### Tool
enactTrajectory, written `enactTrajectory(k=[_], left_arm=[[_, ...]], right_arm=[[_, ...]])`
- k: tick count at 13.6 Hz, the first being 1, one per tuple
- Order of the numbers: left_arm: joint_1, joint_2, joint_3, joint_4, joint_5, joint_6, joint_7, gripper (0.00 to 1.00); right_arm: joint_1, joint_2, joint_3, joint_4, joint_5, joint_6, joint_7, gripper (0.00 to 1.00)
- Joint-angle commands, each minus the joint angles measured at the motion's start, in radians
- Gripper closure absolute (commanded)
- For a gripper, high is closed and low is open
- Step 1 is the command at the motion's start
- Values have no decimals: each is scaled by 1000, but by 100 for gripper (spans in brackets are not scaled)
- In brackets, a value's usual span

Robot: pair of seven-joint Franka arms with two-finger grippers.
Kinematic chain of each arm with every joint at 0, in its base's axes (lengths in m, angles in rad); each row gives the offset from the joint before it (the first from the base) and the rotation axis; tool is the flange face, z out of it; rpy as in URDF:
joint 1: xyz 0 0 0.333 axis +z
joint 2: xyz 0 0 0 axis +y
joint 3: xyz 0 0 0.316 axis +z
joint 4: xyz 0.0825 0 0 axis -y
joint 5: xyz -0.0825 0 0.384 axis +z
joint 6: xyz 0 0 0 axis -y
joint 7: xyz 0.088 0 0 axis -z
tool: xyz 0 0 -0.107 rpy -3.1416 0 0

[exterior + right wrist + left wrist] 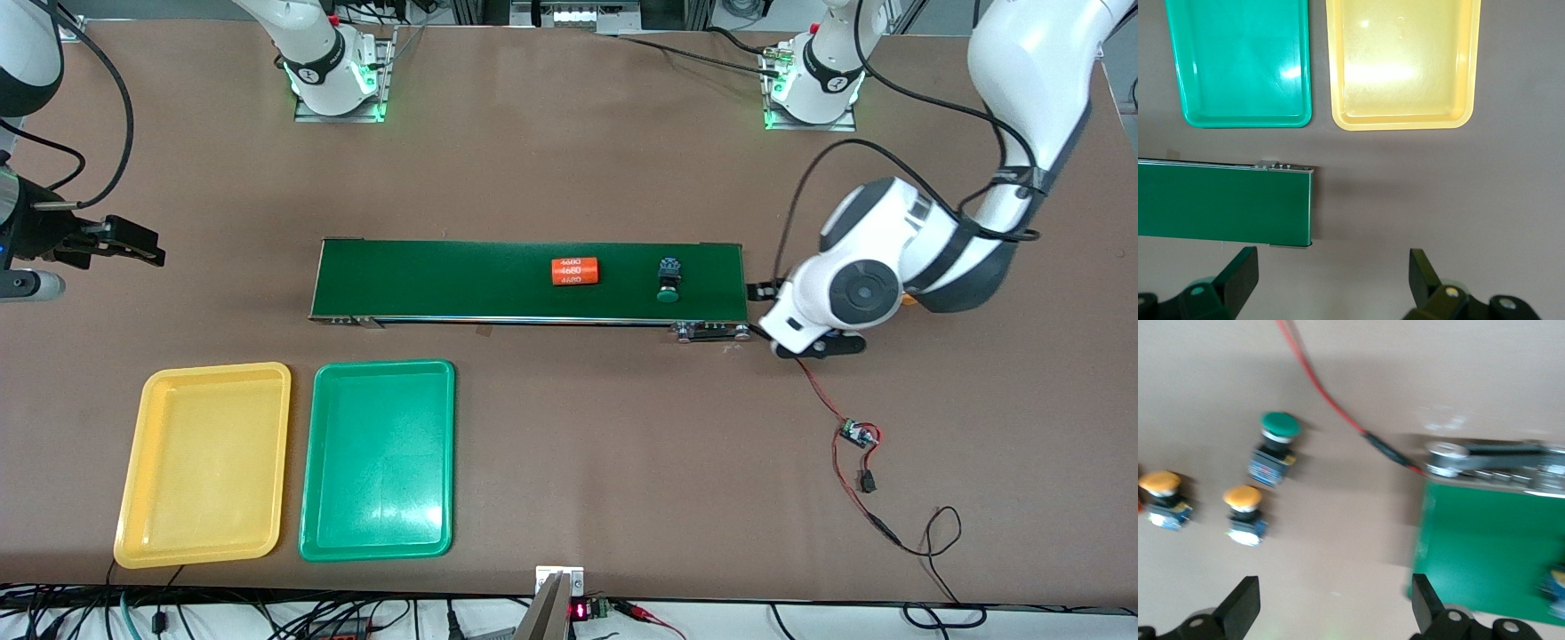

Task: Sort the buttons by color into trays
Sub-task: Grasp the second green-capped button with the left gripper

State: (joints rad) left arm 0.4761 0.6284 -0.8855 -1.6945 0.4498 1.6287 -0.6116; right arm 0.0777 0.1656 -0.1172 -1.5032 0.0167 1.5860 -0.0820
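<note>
A green-capped button (669, 280) lies on the dark-green belt (444, 280), and shows again at the picture's edge in the left wrist view (1558, 590). On the bare table off the belt's end toward the left arm stand another green button (1275, 447) and two yellow-orange buttons (1165, 499) (1245, 513). My left gripper (1335, 607) hangs open and empty over the table between them and the belt end (1491, 547). The yellow tray (209, 462) (1405, 60) and green tray (378, 458) (1238, 60) lie empty. My right gripper (133, 242) (1331, 280) waits open off the belt's other end.
An orange cylinder printed 4680 (574, 271) lies on the belt beside the green button. A red wire (822, 391) (1331, 403) runs from the belt's motor end to a small circuit board (858, 434) on the table. The left arm's wrist (845, 293) hides the table buttons in the front view.
</note>
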Motion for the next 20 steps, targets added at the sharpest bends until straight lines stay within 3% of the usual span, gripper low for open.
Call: enactTrajectory(k=[1,4,7,11,12,15,16,18,20], left_arm=[[10,37,74,-8,32,3,157,0],[18,36,137,-78,42,106,282,0],[30,36,138,-189,235,244,282,0],[98,40,140,-292,247,427,279,2],[101,40,140,-295,247,427,279,8],[102,40,140,-295,248,424,280,56],[102,37,139,-295,248,422,280,65],[108,16,129,-286,248,405,288,76],[108,-5,90,-260,236,361,280,79]], right_arm=[[-10,5,8,6,-7,-3,-10,0],[-9,11,8,8,-9,-3,-10,0],[-9,11,8,8,-9,-7,-12,0],[-10,11,8,8,-9,-4,-10,0],[-10,11,8,8,-6,-3,-12,0],[-10,11,8,8,-7,-6,-10,0],[-10,11,8,8,-7,-4,-12,0],[-10,11,8,8,-9,-6,-12,0],[-10,11,8,8,-9,-4,-10,0]])
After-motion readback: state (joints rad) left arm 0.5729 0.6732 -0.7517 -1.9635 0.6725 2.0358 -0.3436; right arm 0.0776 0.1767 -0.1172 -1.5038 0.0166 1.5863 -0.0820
